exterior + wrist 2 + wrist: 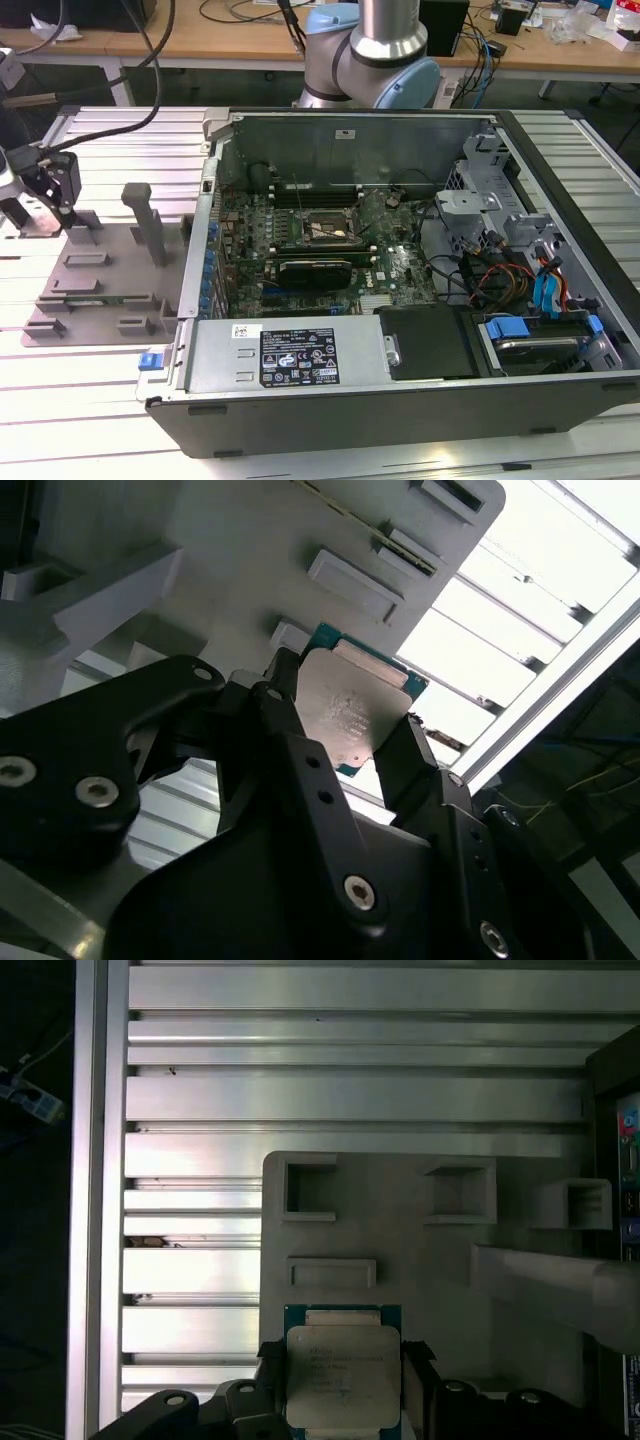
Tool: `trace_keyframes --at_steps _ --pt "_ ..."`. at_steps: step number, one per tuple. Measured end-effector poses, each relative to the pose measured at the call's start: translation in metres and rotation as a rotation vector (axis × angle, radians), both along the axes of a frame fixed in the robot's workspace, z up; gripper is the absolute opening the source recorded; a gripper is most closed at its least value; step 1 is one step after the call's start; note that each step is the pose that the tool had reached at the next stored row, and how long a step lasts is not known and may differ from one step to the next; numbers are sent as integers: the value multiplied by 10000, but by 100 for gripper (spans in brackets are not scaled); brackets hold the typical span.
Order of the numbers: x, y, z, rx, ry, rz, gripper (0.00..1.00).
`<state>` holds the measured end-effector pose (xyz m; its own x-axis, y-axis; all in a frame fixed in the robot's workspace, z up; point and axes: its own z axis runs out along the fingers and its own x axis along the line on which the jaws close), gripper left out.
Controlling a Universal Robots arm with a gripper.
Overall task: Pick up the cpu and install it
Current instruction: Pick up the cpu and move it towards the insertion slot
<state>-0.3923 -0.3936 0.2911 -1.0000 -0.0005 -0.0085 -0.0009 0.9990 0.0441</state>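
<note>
**Fingers** (405,755): two black fingers of the single gripper (60,205), closed against two opposite edges of the cpu (350,705). In both wrist views they flank it with no gap showing on either side.

**Cpu** (342,1375): flat, near-square chip with its silver-grey lid facing up and a green border showing around the lid. It sits squarely between the fingers and level with their tips — neither ahead of them nor off to one side. With no long axis to speak of, the hold is simply across its width. It has left the tray.

**Tray** (400,1250): grey plastic holder with raised pockets and posts, directly under the chip. The gripper stands over the tray's end at the exterior view's left.

**Surface** (60,400): slotted aluminium surface carrying both the tray and the computer case.

**Computer case** (400,390): lies on its side with the panel off, just beside the tray toward the exterior view's right.

**Socket** (325,228): black frame on the motherboard inside the case. It is well apart from the gripper — toward the exterior view's right, beyond the tray and the near case wall.
</note>
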Motion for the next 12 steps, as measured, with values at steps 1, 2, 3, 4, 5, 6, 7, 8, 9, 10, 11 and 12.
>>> trace_keyframes --at_steps 1,2,3,4,5,6,7,8,9,10,11,12 --pt "0 0 20 0 -4 0 55" --pt "0 0 59 0 -10 0 55" --pt "0 0 71 0 -12 0 55" --pt "0 0 82 1 -15 0 55" --pt "0 0 108 1 -19 0 55" --pt "0 0 120 0 -20 0 55" --pt "0 0 151 1 -25 0 55" --pt "0 0 175 0 -29 0 55" --pt "0 0 184 0 -31 0 55" --pt "0 0 192 0 -33 0 55" --pt "0 0 209 0 -38 0 55" --pt "0 0 224 1 -42 0 55"
